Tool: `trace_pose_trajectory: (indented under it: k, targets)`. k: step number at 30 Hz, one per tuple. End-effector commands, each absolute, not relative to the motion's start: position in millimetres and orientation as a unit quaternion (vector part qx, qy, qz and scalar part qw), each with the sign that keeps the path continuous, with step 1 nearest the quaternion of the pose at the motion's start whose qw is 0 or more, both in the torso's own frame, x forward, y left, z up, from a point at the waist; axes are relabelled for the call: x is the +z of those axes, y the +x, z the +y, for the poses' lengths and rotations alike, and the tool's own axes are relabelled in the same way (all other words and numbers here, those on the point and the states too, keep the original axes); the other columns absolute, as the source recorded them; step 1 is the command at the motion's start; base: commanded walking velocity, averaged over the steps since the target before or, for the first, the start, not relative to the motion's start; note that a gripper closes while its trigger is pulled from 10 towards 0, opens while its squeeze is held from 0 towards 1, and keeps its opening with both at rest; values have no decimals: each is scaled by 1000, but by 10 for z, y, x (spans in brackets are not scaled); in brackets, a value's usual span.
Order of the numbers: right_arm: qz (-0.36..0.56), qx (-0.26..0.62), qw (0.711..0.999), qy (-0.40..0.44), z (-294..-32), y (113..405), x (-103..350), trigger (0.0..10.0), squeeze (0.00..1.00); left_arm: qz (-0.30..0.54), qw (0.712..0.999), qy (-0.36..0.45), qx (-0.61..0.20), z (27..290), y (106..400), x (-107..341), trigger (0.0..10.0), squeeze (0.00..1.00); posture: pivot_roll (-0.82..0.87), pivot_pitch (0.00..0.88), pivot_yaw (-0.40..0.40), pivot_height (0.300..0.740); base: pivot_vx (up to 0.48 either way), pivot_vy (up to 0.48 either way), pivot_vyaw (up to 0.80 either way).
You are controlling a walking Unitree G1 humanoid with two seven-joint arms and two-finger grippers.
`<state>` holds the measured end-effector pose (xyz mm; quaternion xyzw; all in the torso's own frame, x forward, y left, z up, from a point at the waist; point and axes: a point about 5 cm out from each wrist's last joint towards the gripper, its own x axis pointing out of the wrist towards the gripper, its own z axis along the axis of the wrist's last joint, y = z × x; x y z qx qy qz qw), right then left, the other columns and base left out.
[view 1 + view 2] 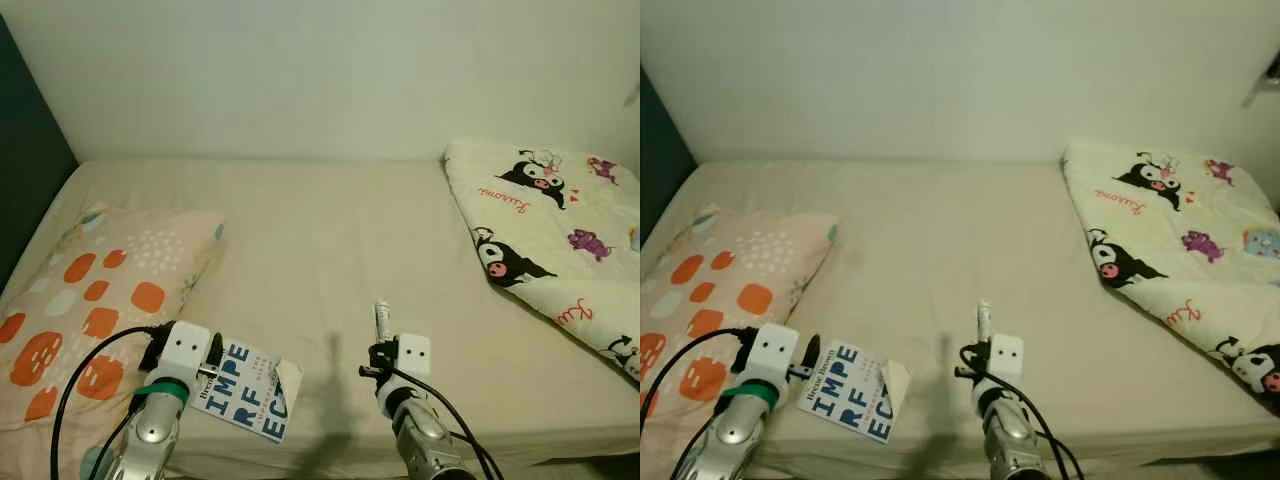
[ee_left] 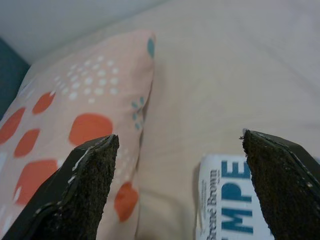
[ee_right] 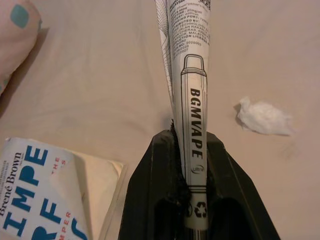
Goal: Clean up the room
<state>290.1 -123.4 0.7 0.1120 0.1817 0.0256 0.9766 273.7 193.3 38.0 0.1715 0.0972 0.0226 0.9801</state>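
Note:
My right gripper (image 3: 190, 137) is shut on a long white packet (image 3: 192, 75) printed "BGMVAPE", which sticks up from its fingers above the beige bed sheet (image 1: 330, 240). A white book (image 1: 245, 392) with big blue letters lies near the bed's front edge, between my two arms. My left gripper (image 2: 180, 165) hovers open over the gap between that book and an orange-spotted pillow (image 1: 100, 300), with nothing between its fingers. A crumpled white tissue (image 3: 264, 117) lies on the sheet close to the packet.
A folded cream blanket (image 1: 550, 220) with black cartoon figures covers the bed's right side. A dark headboard (image 1: 25, 170) stands at the left and a pale wall (image 1: 320, 70) runs behind the bed.

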Motion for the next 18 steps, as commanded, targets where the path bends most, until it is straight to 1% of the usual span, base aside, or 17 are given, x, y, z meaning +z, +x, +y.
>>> trace_pose_trajectory:
  k: [1, 3, 6, 9, 13, 18]
  targets:
    - [204, 25, 972, 115, -1224, 2830, -76, 10000, 0, 123, 977, 173, 28, 1958, 2664, 276, 10000, 0, 75, 0, 17, 740, 0, 0, 0]
    - [205, 15, 973, 101, -1245, 2819, -87, 10000, 0, 125, 975, 183, 17, 1949, 2660, 258, 10000, 0, 62, 0, 32, 740, 0, 0, 0]
    - [201, 2, 976, 79, -1278, 2818, -82, 10000, 0, 123, 973, 194, 6, 1940, 2681, 265, 10000, 0, 64, 0, 33, 740, 0, 0, 0]
    - [204, -10, 977, 70, -1332, 2800, -100, 10000, 0, 121, 975, 186, 12, 1959, 2716, 288, 10000, 0, 67, 0, 31, 740, 0, 0, 0]
    - [213, -17, 975, 65, -1397, 2757, -144, 10000, 0, 145, 977, 151, 39, 2031, 2704, 219, 10000, 0, 61, 0, 29, 740, 0, 0, 0]
    - [213, -13, 974, 70, -1387, 2764, -139, 10000, 0, 147, 977, 148, 45, 2033, 2701, 202, 10000, 0, 42, 0, 40, 740, 0, 0, 0]
